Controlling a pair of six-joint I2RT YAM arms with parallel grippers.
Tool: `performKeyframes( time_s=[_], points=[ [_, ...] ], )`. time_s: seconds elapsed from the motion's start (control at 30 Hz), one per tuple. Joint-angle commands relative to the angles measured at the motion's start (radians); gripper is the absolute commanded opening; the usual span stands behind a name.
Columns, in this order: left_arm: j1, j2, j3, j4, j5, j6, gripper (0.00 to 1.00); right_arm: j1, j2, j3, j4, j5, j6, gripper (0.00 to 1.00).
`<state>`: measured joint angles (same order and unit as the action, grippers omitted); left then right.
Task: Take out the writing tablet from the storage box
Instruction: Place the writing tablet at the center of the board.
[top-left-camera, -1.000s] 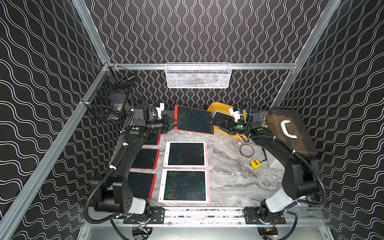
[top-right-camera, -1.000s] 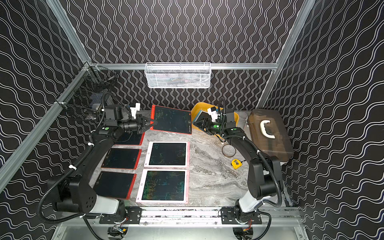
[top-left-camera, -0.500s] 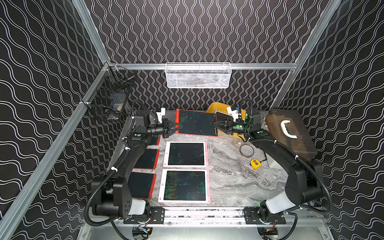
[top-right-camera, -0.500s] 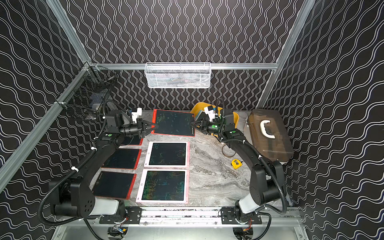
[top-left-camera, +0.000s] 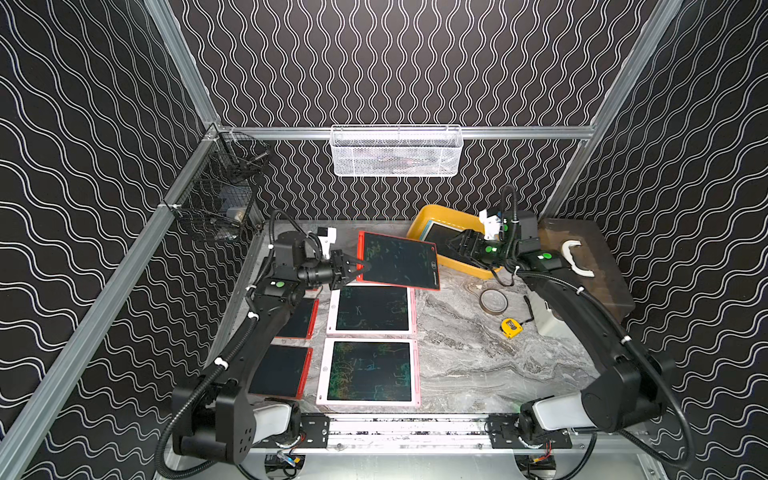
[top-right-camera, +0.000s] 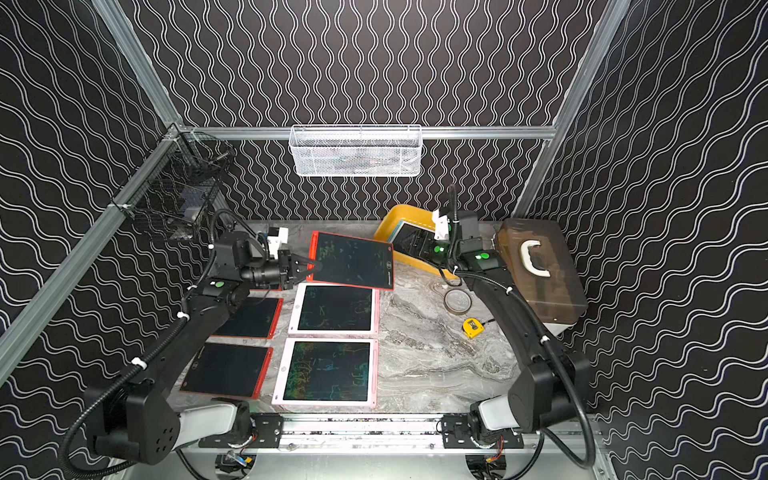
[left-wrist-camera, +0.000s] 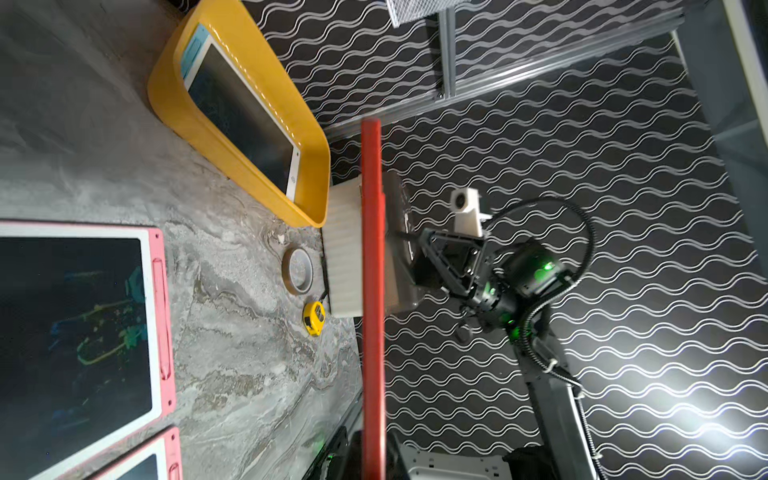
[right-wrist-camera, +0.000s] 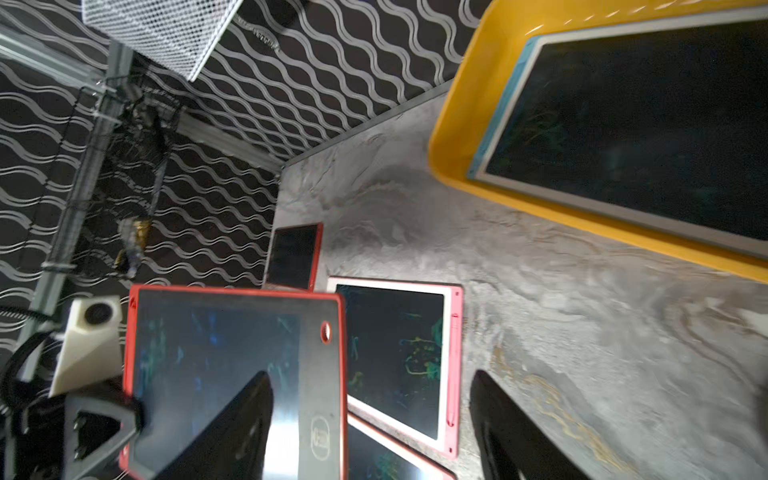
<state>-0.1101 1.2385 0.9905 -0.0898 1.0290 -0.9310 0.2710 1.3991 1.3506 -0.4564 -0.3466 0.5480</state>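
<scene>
Task partly done: left tool (top-left-camera: 358, 266) clamps the red writing tablet (top-left-camera: 397, 262) aloft, left of the storage box (top-left-camera: 428, 214), while right tool (top-left-camera: 455, 245) stands wide and empty over the box's near rim, one white-framed tablet (top-left-camera: 436, 233) inside, not yet removed.

Locate the storage box (top-left-camera: 429, 211), a shallow yellow tray, at the far side of the surface (top-left-camera: 461, 357); a blue-and-white-framed writing tablet (left-wrist-camera: 239, 110) lies inside it. The red-framed writing tablet (top-left-camera: 397, 260) is outside the box, just beside it, gripped at one short edge by the left claw (top-left-camera: 360, 266).
</scene>
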Motion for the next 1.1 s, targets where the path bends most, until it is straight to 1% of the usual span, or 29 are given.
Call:
performKeyframes(
  time_s=[0.0,0.07,0.13,0.27,0.37,0.5,0.63,0.73,0.87,0.97,1.07],
  points=[
    [-0.058,-0.056,-0.033,-0.065,-0.092,0.049,0.00,0.002,-0.076,0.021,-0.149,0.185,-0.027,0.81],
    [-0.099,-0.094,-0.070,-0.064,-0.135,0.037,0.00,0.001,-0.131,0.022,-0.195,0.234,-0.027,0.83],
    [-0.145,-0.128,-0.107,-0.083,-0.187,0.032,0.00,0.002,-0.191,0.021,-0.242,0.265,-0.020,0.89],
    [-0.258,-0.174,-0.176,-0.079,-0.292,-0.006,0.00,0.002,-0.291,0.009,-0.312,0.291,-0.002,0.95],
    [-0.365,-0.179,-0.217,-0.057,-0.385,-0.040,0.00,0.002,-0.339,-0.005,-0.343,0.287,0.008,1.00],
    [-0.518,-0.150,-0.258,0.016,-0.537,-0.093,0.00,0.002,-0.379,-0.033,-0.351,0.243,0.020,1.00],
    [-0.629,-0.087,-0.271,0.121,-0.649,-0.147,0.00,0.002,-0.420,-0.048,-0.383,0.205,0.012,1.00],
    [-0.692,-0.024,-0.243,0.142,-0.708,-0.148,0.00,0.002,-0.453,-0.045,-0.423,0.168,0.002,1.00],
    [-0.742,0.025,-0.231,0.175,-0.780,-0.178,0.00,0.003,-0.486,-0.010,-0.522,0.111,-0.005,1.00],
    [-0.780,0.052,-0.217,0.144,-0.846,-0.178,0.00,0.013,-0.527,-0.016,-0.557,0.133,-0.008,1.00],
    [-0.837,0.082,-0.219,0.163,-0.899,-0.204,0.00,0.031,-0.549,-0.024,-0.569,0.169,-0.014,1.00]
  ],
)
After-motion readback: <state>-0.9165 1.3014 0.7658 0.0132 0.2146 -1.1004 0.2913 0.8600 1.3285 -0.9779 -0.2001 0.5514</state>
